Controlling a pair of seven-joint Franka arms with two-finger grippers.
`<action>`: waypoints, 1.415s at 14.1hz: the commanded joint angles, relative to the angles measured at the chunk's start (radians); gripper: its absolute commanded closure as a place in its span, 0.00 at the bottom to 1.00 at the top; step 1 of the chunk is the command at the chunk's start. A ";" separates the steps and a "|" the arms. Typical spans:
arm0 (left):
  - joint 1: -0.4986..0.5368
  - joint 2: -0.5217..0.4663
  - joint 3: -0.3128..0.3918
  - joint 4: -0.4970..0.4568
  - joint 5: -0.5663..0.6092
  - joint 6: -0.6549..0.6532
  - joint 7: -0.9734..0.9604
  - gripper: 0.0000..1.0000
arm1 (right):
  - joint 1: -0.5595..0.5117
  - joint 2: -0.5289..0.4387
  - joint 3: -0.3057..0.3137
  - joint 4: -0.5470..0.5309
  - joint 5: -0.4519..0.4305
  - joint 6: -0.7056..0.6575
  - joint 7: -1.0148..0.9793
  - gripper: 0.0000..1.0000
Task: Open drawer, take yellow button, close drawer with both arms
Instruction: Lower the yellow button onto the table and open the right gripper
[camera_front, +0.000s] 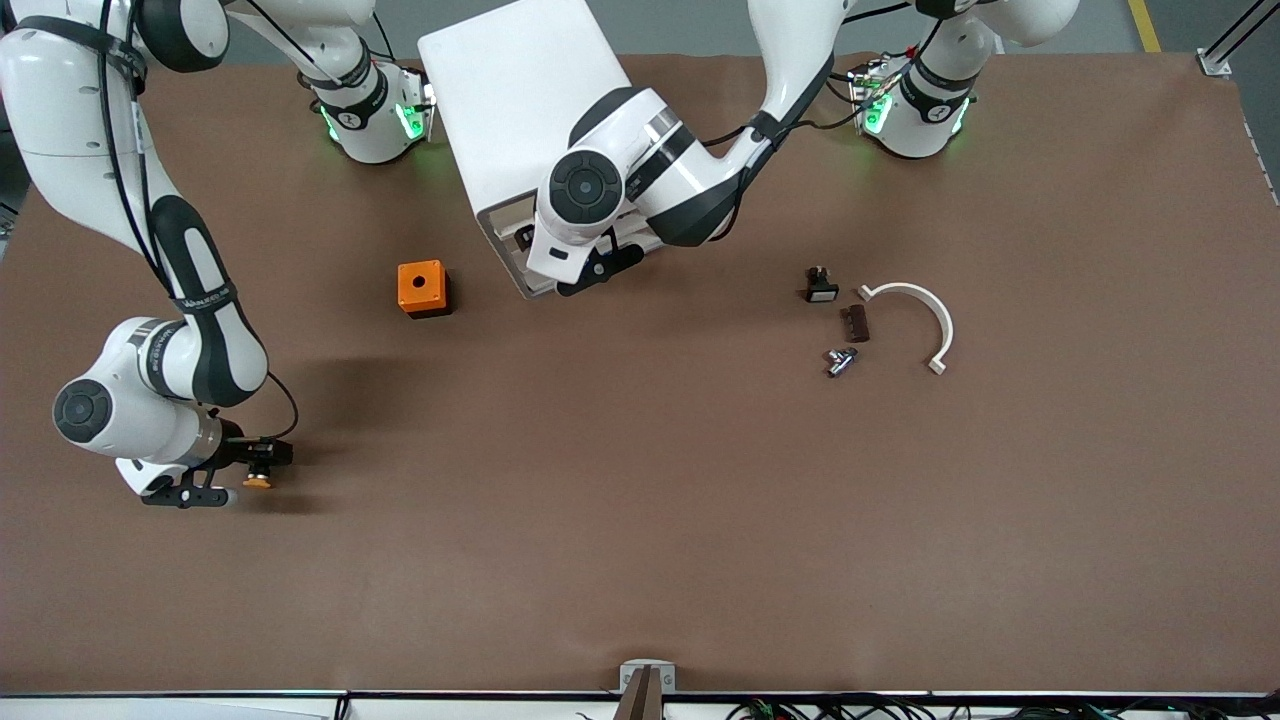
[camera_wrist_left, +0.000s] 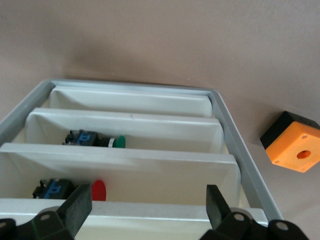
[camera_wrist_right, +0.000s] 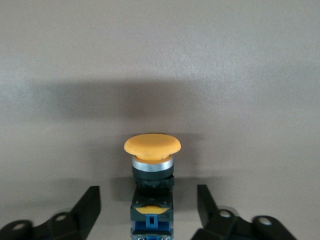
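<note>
The button (camera_wrist_right: 152, 145), with an orange cap and a black-and-blue body, lies on the brown table between the fingers of my open right gripper (camera_wrist_right: 149, 200), which do not touch it. In the front view this gripper (camera_front: 243, 476) is low at the right arm's end of the table, with the button (camera_front: 258, 483) at its tip. My left gripper (camera_front: 592, 266) is at the front of the white cabinet (camera_front: 520, 100). It is open, with its fingers (camera_wrist_left: 80, 206) on either side of the uppermost drawer's front edge (camera_wrist_left: 150, 220).
Lower drawers hold a red-capped button (camera_wrist_left: 99, 190) and a green-capped one (camera_wrist_left: 119, 142). An orange cube (camera_front: 423, 289) sits beside the cabinet. Toward the left arm's end lie a small black part (camera_front: 821, 287), a brown piece (camera_front: 857, 323), a metal piece (camera_front: 840, 361) and a white curved bracket (camera_front: 915, 305).
</note>
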 joint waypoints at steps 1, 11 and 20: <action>-0.012 0.004 0.001 0.004 -0.073 -0.001 -0.010 0.00 | -0.009 -0.068 0.017 -0.002 0.002 -0.057 -0.003 0.00; 0.024 -0.013 0.022 0.010 -0.065 -0.001 -0.004 0.00 | 0.078 -0.390 0.018 0.001 -0.007 -0.461 0.126 0.00; 0.138 -0.211 0.110 0.018 0.191 -0.004 0.153 0.00 | 0.128 -0.583 0.021 0.002 -0.007 -0.657 0.189 0.00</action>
